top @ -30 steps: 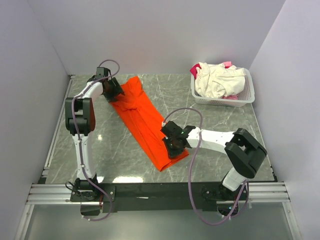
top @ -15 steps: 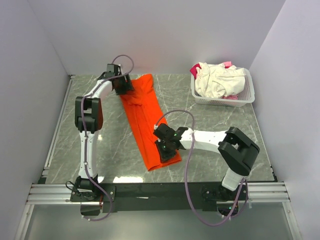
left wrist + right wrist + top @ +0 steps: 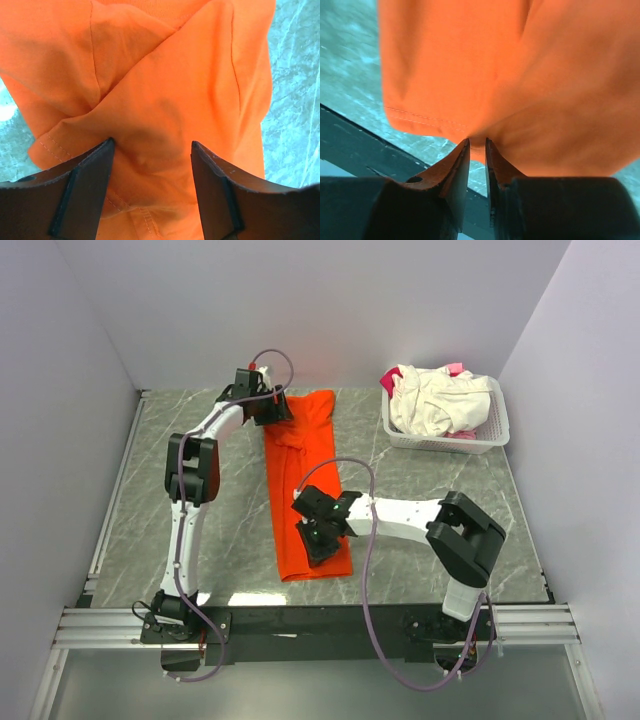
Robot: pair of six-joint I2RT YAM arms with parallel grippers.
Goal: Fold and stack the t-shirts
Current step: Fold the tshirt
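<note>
The orange t-shirt (image 3: 297, 475) lies on the surface (image 3: 240, 535) as one long narrow strip. It runs from the far middle toward the near edge, almost straight. I think this is the step where the folded strip gets squared before its next fold, and for this reason each end has one arm on it.

The left arm (image 3: 190, 470) is stretched far out, its forearm bent to the right so that the wrist reaches the far end of the strip. In the left wrist view the left jaws stand rather wide, with a thick bunch of crossed cloth (image 3: 165, 75) between the two tips. The creases run toward them, but they are open and do not grip this bunch.

The right arm (image 3: 410, 512) lies low and reaches left across the surface to the near end of the strip. The right jaws are almost closed and press on the cloth (image 3: 520, 65) from above, close to the stitched hem.

The cream-white shirt (image 3: 430, 400) and the pink one (image 3: 388, 380) wait in the basket (image 3: 497, 435) at the far right, well apart from the arms, not yet folded.
</note>
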